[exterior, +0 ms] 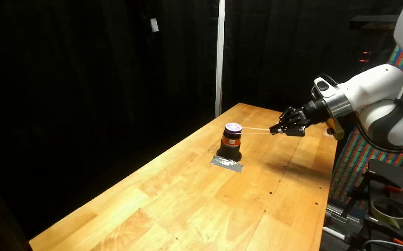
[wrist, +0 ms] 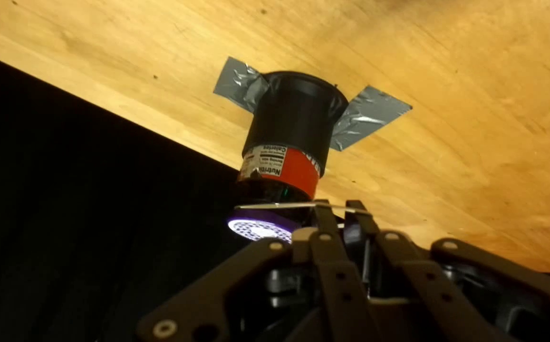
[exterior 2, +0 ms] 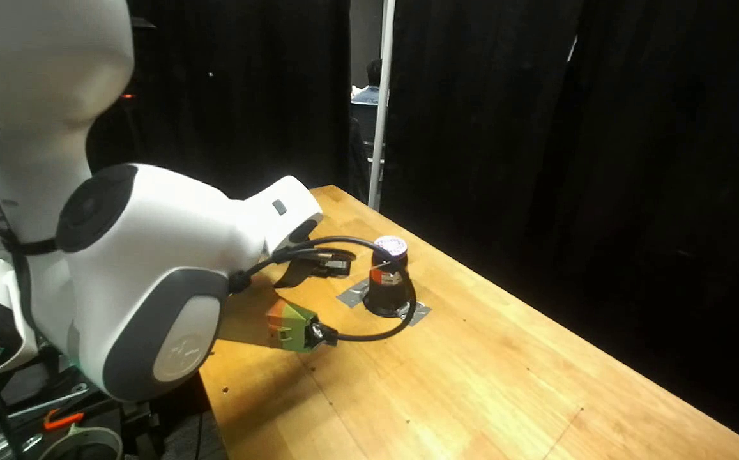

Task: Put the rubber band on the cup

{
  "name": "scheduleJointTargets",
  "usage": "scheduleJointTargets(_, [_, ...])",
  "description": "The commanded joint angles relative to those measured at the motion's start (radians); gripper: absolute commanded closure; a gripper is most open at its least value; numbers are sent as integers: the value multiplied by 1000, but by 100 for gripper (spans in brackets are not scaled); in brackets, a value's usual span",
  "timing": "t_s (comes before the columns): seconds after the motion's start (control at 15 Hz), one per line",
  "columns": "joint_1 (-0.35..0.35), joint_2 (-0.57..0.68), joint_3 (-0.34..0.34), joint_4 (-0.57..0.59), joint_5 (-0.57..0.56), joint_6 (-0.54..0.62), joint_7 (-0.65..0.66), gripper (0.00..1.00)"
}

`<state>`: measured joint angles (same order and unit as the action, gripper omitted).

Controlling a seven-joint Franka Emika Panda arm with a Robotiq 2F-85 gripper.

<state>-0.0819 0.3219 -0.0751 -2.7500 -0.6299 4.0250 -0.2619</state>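
The cup (exterior: 230, 142) is an upright dark jar with an orange label and a white-topped purple lid. It stands in a black base and also shows in an exterior view (exterior 2: 385, 277) and the wrist view (wrist: 298, 171). The pale rubber band (exterior: 256, 128) is stretched between the cup's upper part and my gripper (exterior: 274, 130). In the wrist view the band (wrist: 275, 206) passes just below the lid and across both fingertips. The gripper (wrist: 339, 207) has a small gap between its fingers. The band's far side is mostly hidden.
Silver tape (wrist: 374, 111) fixes the black base (wrist: 298, 111) to the wooden table (exterior: 187, 195). A cable (exterior 2: 369, 337) loops from the wrist in front of the cup in an exterior view. A side cart (exterior: 393, 184) holds a tape roll (exterior: 375, 211).
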Motion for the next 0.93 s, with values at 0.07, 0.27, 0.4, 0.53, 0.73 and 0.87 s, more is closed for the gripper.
scheduleJointTargets(0.07, [-48, 150, 4, 19, -59, 252, -67, 84])
scheduleJointTargets(0.27, [-192, 131, 153, 49, -63, 202, -88, 84])
scheduleJointTargets(0.4, [-180, 163, 162, 40, -19, 256, -112, 84])
scheduleJointTargets(0.53, [-114, 88, 103, 16, -1, 175, -39, 60])
scheduleJointTargets(0.73, [-35, -95, 73, -32, 125, -73, -30, 52])
scheduleJointTargets(0.87, [21, -190, 66, -51, 249, -228, -60, 36])
